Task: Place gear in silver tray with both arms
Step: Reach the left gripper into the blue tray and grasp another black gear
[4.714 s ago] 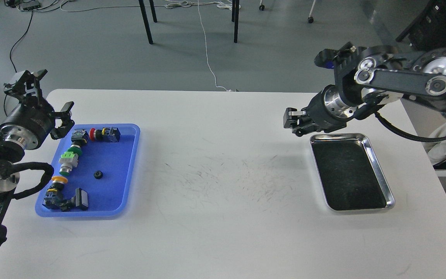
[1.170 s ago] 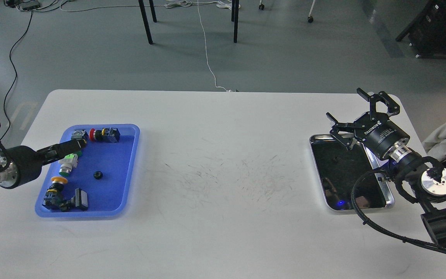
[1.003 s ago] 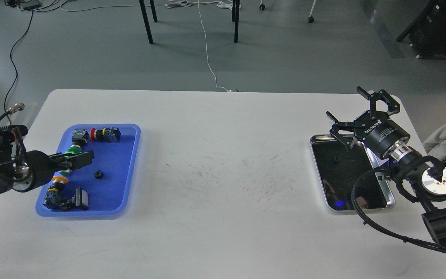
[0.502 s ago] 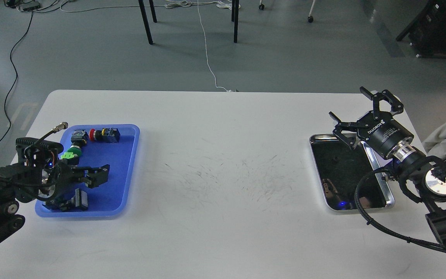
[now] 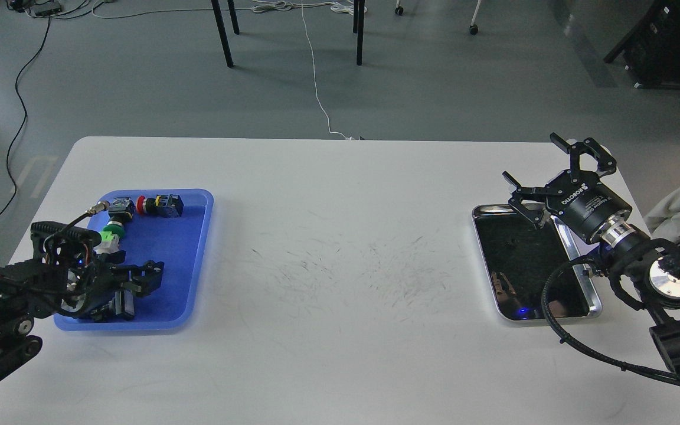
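Resting on the white scuffed table were two trays: one blue rectangular plastic tray at the left and one shiny silver metal tray with a dark mirror-like bottom at the right, well apart from each other. Inside the blue tray lay several push-button switch parts, of which a red-capped one and a green-capped one could be told apart; the exact count was hidden by the arm. The small black gear was not visible there, the left gripper sitting low over that part of the blue tray; whether its jaws were apart or clamped on anything could not be told. The right gripper, marked ROBOTIQ, hovered at the silver tray's far edge with its two fingers spread wide, holding nothing.
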You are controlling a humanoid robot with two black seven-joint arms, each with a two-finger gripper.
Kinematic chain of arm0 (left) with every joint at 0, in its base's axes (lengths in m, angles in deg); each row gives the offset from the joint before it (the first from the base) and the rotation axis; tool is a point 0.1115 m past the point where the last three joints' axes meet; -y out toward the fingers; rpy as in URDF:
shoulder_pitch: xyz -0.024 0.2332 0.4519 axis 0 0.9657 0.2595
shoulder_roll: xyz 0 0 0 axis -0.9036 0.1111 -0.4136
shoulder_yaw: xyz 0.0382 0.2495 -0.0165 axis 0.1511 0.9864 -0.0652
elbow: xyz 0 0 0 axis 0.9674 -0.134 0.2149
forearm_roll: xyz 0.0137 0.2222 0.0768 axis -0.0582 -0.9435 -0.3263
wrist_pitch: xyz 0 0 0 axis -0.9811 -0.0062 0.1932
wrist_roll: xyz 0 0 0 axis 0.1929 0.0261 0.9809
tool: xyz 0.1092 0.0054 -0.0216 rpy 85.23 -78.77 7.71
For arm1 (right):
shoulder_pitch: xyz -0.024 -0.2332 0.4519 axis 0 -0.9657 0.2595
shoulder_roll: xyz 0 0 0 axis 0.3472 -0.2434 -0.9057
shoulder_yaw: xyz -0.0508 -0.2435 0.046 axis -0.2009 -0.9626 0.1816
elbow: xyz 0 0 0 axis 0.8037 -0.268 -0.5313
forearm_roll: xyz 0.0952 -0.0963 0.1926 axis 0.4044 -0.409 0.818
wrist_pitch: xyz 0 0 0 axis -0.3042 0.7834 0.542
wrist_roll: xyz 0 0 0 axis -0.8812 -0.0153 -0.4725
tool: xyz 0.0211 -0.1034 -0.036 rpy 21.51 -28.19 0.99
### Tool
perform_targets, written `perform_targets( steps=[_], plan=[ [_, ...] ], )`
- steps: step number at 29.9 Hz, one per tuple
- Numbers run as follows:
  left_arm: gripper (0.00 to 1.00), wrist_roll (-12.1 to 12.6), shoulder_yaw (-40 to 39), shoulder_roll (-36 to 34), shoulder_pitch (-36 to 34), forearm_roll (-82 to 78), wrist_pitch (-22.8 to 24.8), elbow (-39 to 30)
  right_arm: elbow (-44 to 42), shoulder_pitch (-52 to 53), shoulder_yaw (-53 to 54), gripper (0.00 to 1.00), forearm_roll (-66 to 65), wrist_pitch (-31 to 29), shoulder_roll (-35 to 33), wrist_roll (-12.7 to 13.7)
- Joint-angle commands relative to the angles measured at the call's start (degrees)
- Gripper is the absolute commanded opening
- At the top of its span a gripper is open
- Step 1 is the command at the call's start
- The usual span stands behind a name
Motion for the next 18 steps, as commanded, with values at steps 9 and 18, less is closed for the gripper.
perform_targets(
  steps=[9,18],
  plan=[
    [0.51,-0.5,1.5,0.6,-0.1,-0.4,0.1,0.8,0.0,0.0,0.0,0.97,0.0,0.0,0.0,0.0],
    [0.1,-0.7,1.6,0.6,-0.1,0.1,0.4,0.8,0.0,-0.3,0.1,0.97,-0.1,0.0,-0.2,0.0]
  ],
)
